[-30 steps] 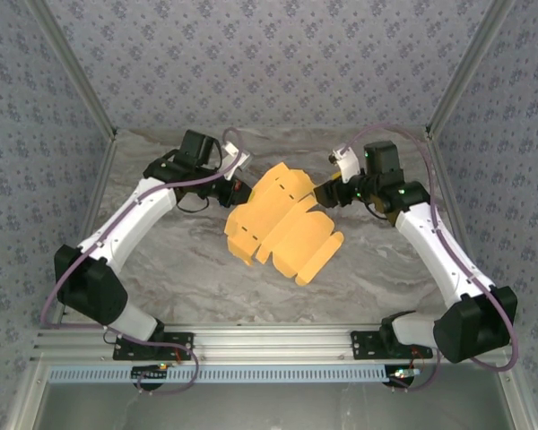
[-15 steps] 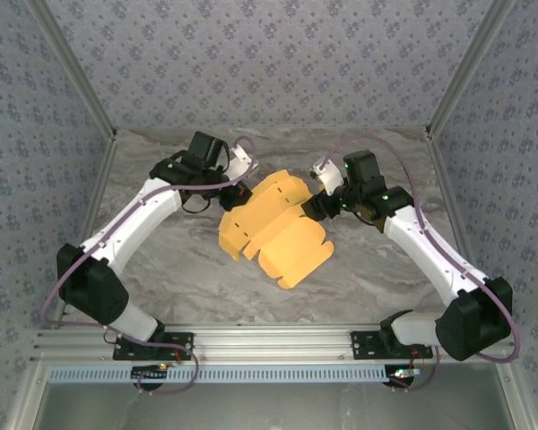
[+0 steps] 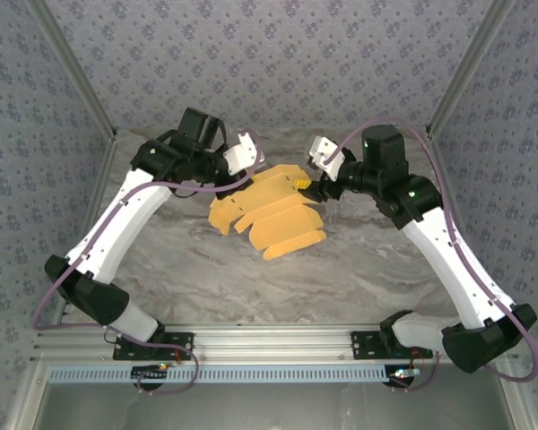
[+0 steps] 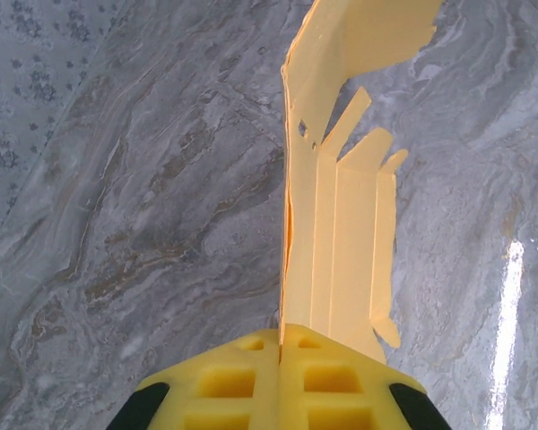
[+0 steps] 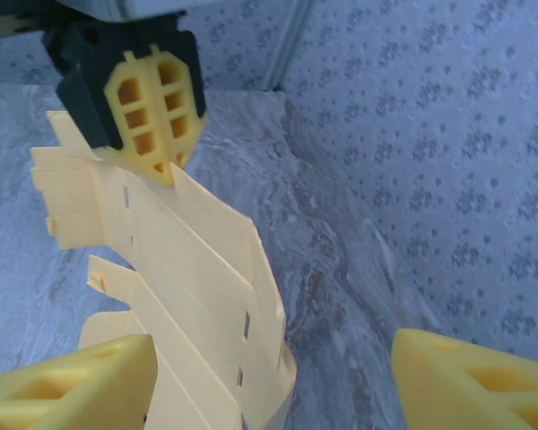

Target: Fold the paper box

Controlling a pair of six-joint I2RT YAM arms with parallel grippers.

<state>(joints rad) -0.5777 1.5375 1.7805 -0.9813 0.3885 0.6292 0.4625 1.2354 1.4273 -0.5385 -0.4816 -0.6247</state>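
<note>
1. The box [image 3: 269, 210], a flat yellow-orange die-cut sheet, is up off the bench [image 3: 179, 260], hanging tilted above its far middle!
2. The left end effector [image 4: 280, 354] is pressed together, pinching the box's edge. In its wrist view the sheet runs away from the fingers nearly edge-on.
3. The right end effector [image 5: 269, 372] stands spread wide, just right of the bench's far middle. The box's other end sits between its fingers [image 5: 72, 385], close beside one and clamped by neither.
</note>
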